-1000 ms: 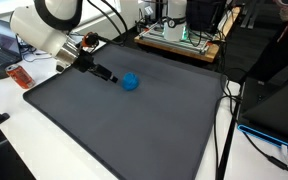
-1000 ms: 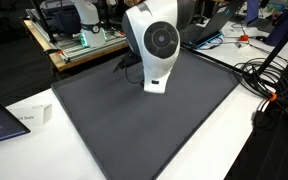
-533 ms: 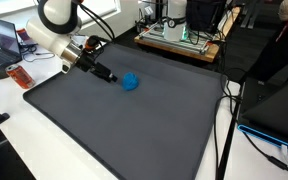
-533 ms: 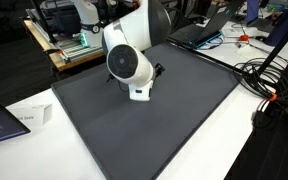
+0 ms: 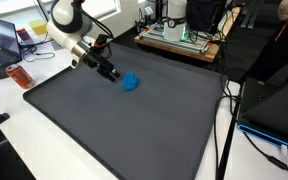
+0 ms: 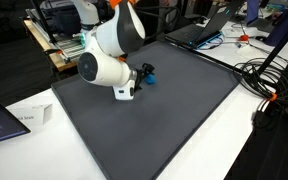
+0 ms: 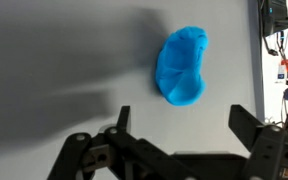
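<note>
Just ahead of the released, wide-spread fingers (image 7: 246, 130), the blue lump (image 7: 182, 66) lay on the dark mat (image 7: 54, 50), centred between them but not yet enclosed, its long axis pointing away from the wrist, across their closing line.

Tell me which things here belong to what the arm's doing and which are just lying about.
In hand: the gripper, open, close to the blue lump on the dark mat.
Lying about: laptop, small red thing off the mat's edge, white box, cables, electronics board.
</note>
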Robot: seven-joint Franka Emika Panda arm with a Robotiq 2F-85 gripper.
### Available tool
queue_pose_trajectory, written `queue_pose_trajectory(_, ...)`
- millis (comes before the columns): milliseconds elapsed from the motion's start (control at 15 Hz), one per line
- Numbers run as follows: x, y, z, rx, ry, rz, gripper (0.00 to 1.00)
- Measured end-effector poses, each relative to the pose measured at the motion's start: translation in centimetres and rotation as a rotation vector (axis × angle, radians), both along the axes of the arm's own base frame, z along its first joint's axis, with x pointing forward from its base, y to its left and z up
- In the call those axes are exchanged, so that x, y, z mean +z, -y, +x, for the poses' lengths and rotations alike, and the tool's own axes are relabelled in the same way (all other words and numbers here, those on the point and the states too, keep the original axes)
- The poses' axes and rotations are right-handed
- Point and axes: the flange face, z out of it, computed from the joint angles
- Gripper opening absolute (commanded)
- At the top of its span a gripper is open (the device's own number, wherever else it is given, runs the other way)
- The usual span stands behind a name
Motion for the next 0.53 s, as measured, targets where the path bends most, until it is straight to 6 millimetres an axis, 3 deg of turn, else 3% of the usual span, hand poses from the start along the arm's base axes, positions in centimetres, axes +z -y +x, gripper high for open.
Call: queue_pose_trajectory(533,-1.6,1.3,-6.5,-0.098,0.152,0.126,1.00)
